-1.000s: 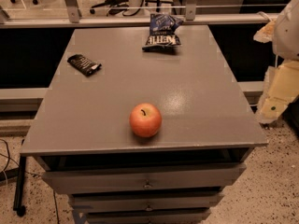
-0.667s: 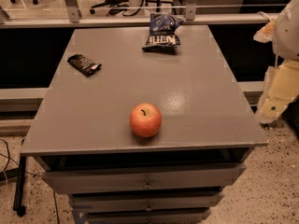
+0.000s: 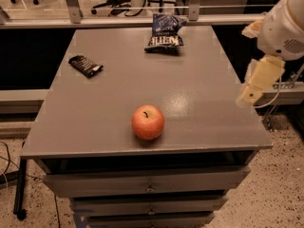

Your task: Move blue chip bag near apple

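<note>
Foil and air: the blue chip bag [image 3: 165, 32], lying at the far edge of the table [image 3: 199, 94] and well apart from the apple [image 3: 147, 122] near the front, should be light, soft and slippery. Pinch its puffed middle gently. The gripper [image 3: 259, 80] hangs beyond the table's right side, seemingly angled downward; whether it is open or closed I cannot tell.

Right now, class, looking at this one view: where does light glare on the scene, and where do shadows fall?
Camera view: a soft sheen spreads over the table right of the apple. The apple has a small shadow at its base. The blue chip bag glints on its foil. The black wrapper looks dull. The gripper, at the table's right edge, is brightly lit.
</note>
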Controlling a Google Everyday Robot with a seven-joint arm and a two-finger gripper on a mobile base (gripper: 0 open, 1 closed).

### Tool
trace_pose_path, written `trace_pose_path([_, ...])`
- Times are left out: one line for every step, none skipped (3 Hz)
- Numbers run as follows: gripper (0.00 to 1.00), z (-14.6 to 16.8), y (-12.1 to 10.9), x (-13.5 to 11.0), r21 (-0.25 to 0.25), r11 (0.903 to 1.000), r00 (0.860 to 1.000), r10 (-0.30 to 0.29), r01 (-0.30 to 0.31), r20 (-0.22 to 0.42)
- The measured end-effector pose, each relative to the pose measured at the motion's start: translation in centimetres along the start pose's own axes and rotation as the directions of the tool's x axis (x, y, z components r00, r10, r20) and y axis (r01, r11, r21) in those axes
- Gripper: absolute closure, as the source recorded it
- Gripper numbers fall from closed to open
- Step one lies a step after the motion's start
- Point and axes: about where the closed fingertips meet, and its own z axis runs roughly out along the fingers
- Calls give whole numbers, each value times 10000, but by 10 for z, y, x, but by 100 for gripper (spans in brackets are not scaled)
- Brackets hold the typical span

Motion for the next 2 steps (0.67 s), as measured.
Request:
trace_pose_path([0,44,-62,-25,537,9978,9881,302,-387,1510])
trace_pose_path([0,85,-132,-57,940,9916,9489,556,-888,3105])
